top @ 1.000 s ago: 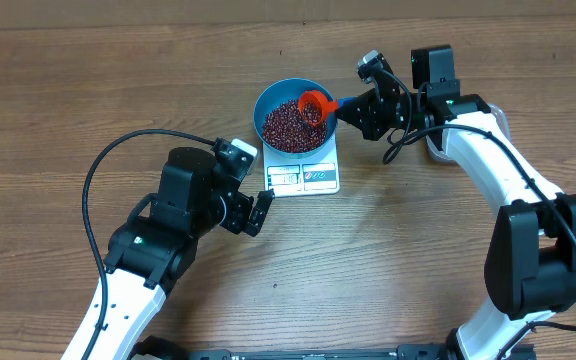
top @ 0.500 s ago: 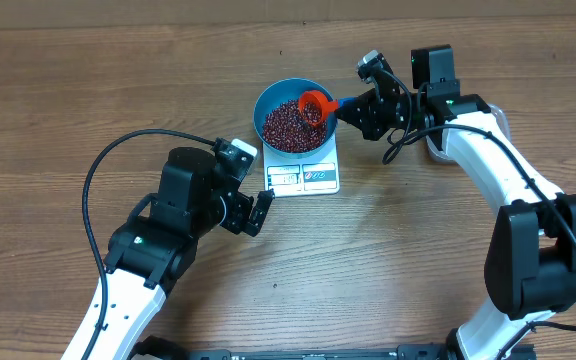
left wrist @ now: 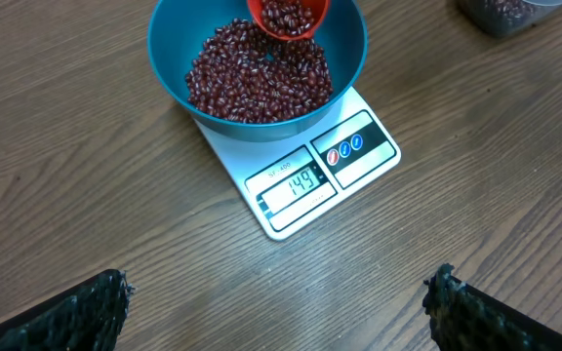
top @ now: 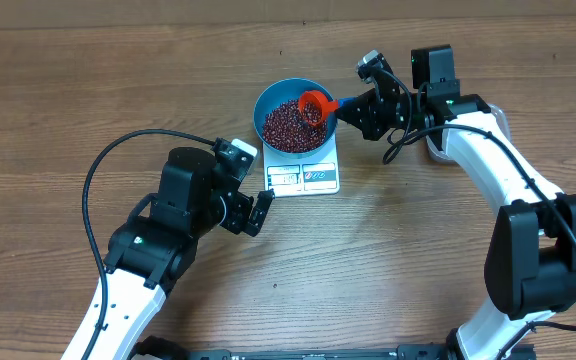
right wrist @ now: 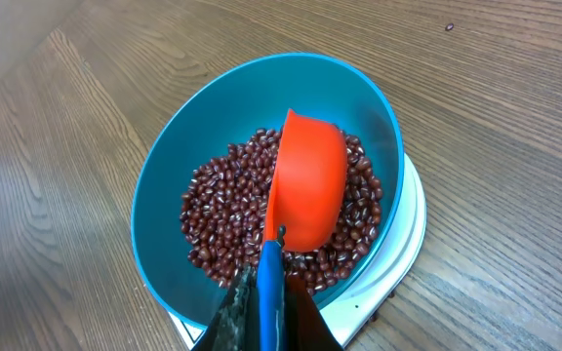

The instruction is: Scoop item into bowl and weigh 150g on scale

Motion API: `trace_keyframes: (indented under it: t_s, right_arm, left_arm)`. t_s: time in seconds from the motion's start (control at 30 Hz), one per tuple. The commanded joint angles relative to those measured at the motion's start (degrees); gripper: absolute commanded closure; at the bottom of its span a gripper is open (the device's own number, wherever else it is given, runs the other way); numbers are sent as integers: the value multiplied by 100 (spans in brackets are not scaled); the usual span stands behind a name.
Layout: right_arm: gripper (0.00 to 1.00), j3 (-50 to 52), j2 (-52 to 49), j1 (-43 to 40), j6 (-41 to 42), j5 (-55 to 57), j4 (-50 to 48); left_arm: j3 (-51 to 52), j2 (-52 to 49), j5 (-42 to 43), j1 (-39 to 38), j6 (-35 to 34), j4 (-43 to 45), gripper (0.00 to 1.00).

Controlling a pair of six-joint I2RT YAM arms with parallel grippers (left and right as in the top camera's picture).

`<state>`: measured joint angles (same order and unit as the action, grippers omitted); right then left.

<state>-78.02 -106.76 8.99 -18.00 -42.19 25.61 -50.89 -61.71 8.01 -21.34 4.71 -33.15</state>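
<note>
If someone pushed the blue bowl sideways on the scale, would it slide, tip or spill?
Probably slide, not tip: the bowl sits on the smooth white scale, and the beans lie low inside. It likely feels heavy for its size, being roughly half full. A sharp shove might scatter loose beans or knock the red scoop held over them.

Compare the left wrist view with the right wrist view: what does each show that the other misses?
Only the left wrist: the display of the flat white rectangular scale reading 149, small dark red beans inside the small red scoop, a clear plastic tub's corner, the open left gripper. Only the right wrist: the scoop's outside, its blue handle clamped in the shut right gripper. Both: the round bright-blue bowl of beans on the scale.
</note>
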Motion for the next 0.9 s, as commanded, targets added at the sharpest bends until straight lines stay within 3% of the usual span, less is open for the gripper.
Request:
trace_keyframes:
  t_s: [0.0, 0.1, 0.4, 0.7, 0.87]
  right_arm:
    - [96, -118, 142, -22, 15, -450, 175]
    - [96, -118, 142, -48, -66, 114, 299]
    - [96, -118, 142, -22, 31, -286, 85]
    - [96, -118, 133, -28, 173, 527, 26]
    - [96, -118, 131, -28, 365, 70, -26]
  left_arm:
    - [15, 98, 81, 22, 107, 13, 0]
    - [15, 98, 81, 22, 109, 13, 0]
    - [15, 98, 81, 22, 107, 13, 0]
    - [15, 98, 83, 22, 107, 13, 0]
    - [15, 98, 83, 22, 109, 13, 0]
